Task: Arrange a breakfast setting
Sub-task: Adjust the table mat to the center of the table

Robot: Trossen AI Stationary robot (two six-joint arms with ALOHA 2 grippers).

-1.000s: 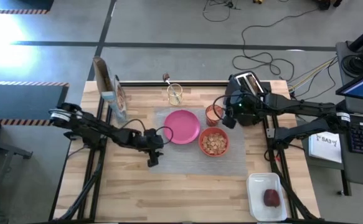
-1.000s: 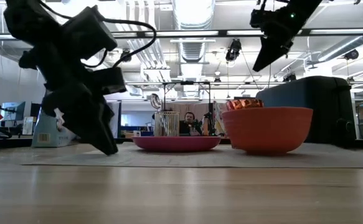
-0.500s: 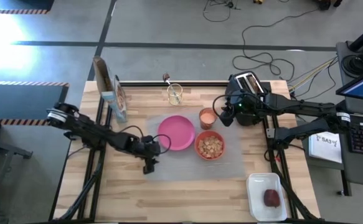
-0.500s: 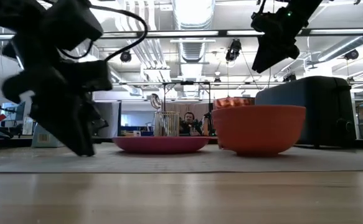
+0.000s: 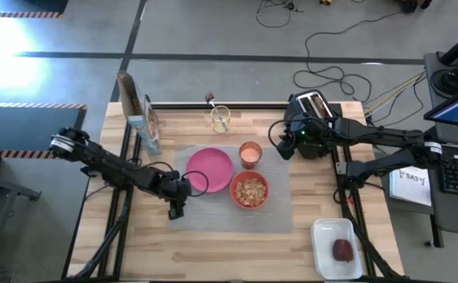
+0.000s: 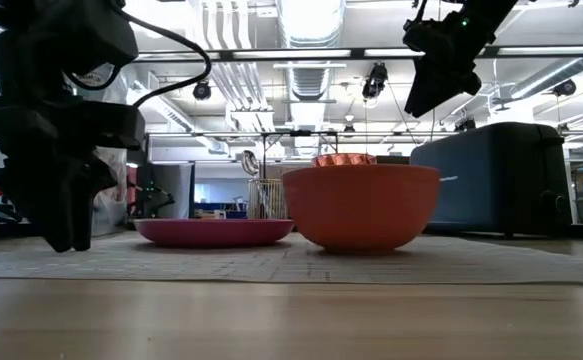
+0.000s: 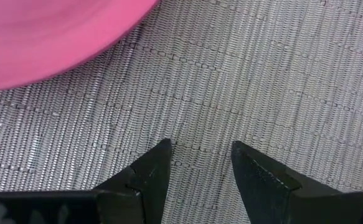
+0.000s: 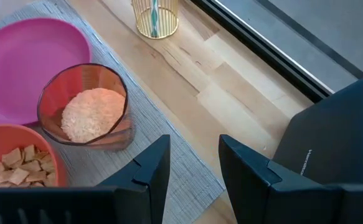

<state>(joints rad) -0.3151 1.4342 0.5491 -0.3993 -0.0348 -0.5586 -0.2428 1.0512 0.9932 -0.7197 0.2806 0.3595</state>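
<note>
The grey woven placemat (image 5: pixel 280 214) lies flat on the table. On it stand the pink plate (image 5: pixel 209 169), the red-orange bowl (image 5: pixel 249 191) with cereal in it, and the orange-tinted cup (image 5: pixel 250 154) with a pale filling. My left gripper (image 5: pixel 175 211) is at the mat's near left corner with its fingers apart. My right gripper (image 5: pixel 280 149) hangs open and empty above the table beside the black toaster (image 5: pixel 315 106). The dark-red fruit (image 5: pixel 342 250) lies on the white tray (image 5: pixel 335 232). I cannot make out the toast. My left gripper has its two fingertips (image 7: pixel 162 152) standing apart on the placemat's woven top (image 7: pixel 200 140), near its near left corner. The fingers slant down from the table's left side. The mat lies flat on the table between and beyond them.
A cereal box (image 5: pixel 138 114) stands at the far left. A gold-coloured holder (image 5: pixel 220 119) with a utensil in it stands at the far edge. The toaster fills the far right corner and the tray the near right. Bare wood lies along the near edge (image 5: pixel 213 251).
My left gripper has gone toward the table's left edge and a little toward the near edge. The placemat has slid with it, carrying the plate, bowl and cup, which stay upright in their places on it. My right gripper has turned in place.
</note>
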